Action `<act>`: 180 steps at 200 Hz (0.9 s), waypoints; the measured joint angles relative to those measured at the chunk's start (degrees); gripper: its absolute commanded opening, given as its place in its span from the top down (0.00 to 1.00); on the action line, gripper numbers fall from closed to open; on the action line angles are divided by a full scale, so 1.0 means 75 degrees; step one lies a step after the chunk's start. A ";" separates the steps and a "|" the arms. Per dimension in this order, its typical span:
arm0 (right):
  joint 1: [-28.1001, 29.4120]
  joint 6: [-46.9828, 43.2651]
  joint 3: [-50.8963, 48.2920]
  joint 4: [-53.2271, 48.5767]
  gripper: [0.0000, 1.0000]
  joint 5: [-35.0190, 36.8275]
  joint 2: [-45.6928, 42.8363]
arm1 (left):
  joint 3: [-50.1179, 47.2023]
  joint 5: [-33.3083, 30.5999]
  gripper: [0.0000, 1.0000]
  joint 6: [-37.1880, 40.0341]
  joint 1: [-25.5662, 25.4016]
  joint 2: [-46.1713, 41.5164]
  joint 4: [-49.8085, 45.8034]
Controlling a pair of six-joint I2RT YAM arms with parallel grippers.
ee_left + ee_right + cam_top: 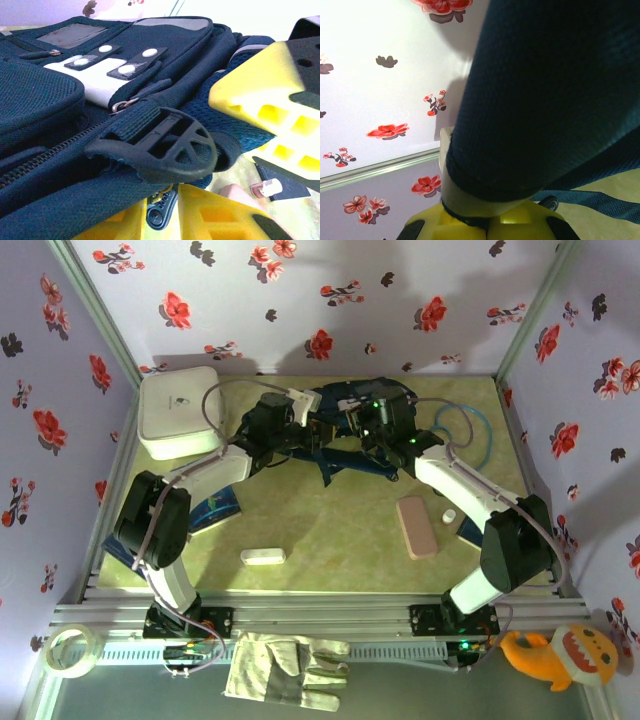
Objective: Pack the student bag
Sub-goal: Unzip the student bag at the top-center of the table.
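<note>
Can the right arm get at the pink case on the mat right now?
Probably not yet: the right claw is shut on the student bag. The pink case lies uncovered beside that arm, so releasing comes first.

We see a dark navy fabric backpack point(45, 105) with a white patch and a black plastic buckle point(160, 150), on a yellow-green tabletop point(330, 525). Pale lilac walls point(300, 300) carry red and dark flower prints. A rounded plastic box point(178, 412) is white, a flat oblong case point(416, 527) pink. The fingers point(260, 100) of the left hand point(202, 150) are yellow.
</note>
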 measured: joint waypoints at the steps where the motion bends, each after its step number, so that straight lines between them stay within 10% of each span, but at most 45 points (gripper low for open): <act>1: 0.0000 0.0000 0.0000 0.0000 1.00 0.0000 0.0000 | 0.0000 0.0000 0.83 0.0000 0.0000 0.0006 0.0000; 102: -0.0026 -0.0003 -0.0038 -0.0015 1.00 -0.0015 0.0000 | -0.0248 -0.0122 1.00 0.0367 0.0015 -0.0035 0.0248; 180: -0.0029 0.0000 -0.0038 -0.0012 1.00 -0.0114 0.0000 | -0.0405 -0.0157 0.77 0.0527 -0.0076 -0.0108 0.0516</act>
